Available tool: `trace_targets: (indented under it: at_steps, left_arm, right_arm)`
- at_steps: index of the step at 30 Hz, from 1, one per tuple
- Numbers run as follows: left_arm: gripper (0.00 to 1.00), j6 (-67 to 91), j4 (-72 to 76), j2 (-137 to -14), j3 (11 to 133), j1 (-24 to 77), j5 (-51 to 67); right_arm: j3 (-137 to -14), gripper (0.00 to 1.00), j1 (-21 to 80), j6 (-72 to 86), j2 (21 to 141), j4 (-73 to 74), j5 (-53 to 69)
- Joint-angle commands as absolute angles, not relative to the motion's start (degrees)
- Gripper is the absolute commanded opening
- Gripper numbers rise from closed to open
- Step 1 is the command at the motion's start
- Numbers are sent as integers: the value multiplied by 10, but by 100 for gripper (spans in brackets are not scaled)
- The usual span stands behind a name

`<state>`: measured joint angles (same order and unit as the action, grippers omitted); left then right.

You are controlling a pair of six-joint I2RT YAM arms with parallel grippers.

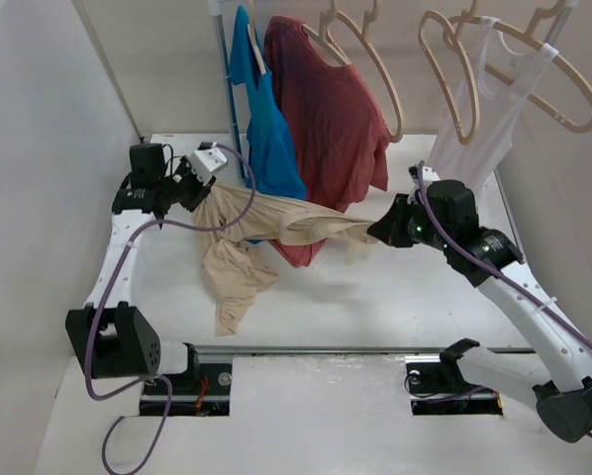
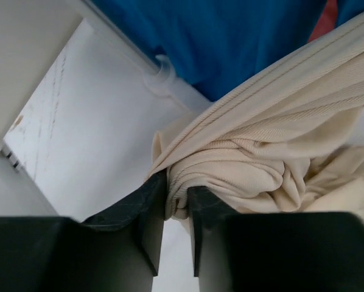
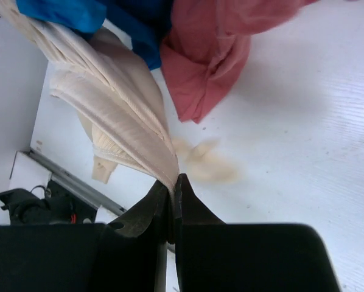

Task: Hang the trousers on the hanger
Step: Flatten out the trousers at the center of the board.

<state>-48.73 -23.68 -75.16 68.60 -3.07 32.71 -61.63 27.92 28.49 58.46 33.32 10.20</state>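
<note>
Trousers point(image 1: 266, 223), beige, one pair: you hold them stretched over the table's point(image 1: 395, 307) rear half, left gripper point(image 1: 192, 188) clamped on one bunched end, right gripper point(image 1: 375, 230) pinching the other, empty hanger point(image 1: 474, 104) behind not yet threaded.

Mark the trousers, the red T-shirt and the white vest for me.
trousers point(image 1: 281, 220), top external view, its taut middle stretch.
red T-shirt point(image 1: 326, 119), top external view, its chest panel.
white vest point(image 1: 494, 111), top external view, its front below the neckline.
</note>
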Motion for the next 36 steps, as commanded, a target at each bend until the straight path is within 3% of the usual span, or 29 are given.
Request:
trace_targets:
  at_steps: [1, 4, 5, 7, 14, 15, 17, 19, 20, 21, 24, 25, 26, 36]
  left_arm:
    - [20, -496, -257, -782, 737, -29, 321]
    - [28, -533, -307, -777, 717, -6, 337]
    - [25, -549, -315, -766, 706, 10, 343]
    - [1, -558, -343, -754, 680, 27, 349]
    - [0, -565, -401, -740, 687, 33, 407]
    - [2, -565, -401, -740, 687, 39, 395]
    - [25, -566, -396, -740, 674, 63, 359]
    - [34, -573, -403, -740, 644, 91, 325]
    - [40, -573, -403, -735, 629, 125, 291]
    - [53, -573, -397, -735, 588, 145, 271]
    - [70, -560, -375, -724, 517, 212, 207]
    - [89, -560, -344, -716, 470, 221, 194]
    - [100, -549, -329, -716, 450, 227, 179]
    - [100, -521, -201, -771, 367, 276, 107]
  right_arm:
    - [-657, 0, 265, 290, 550, 391, 25]
    - [-657, 0, 246, 313, 536, 438, -62]
    - [-649, 0, 232, 319, 531, 444, -86]
    - [-636, 0, 219, 330, 521, 444, -86]
    - [-628, 0, 220, 274, 462, 384, -9]
    - [-628, 0, 225, 267, 456, 384, -19]
    - [-649, 0, 225, 267, 456, 404, -90]
    - [-655, 0, 219, 276, 465, 442, -131]
    - [-655, 0, 211, 284, 471, 448, -140]
    - [-655, 0, 211, 284, 471, 448, -140]
    - [-641, 0, 195, 306, 476, 448, -140]
    - [-641, 0, 186, 312, 483, 448, -140]
    - [-641, 0, 186, 312, 490, 443, -140]
    - [-635, 0, 149, 312, 531, 426, -123]
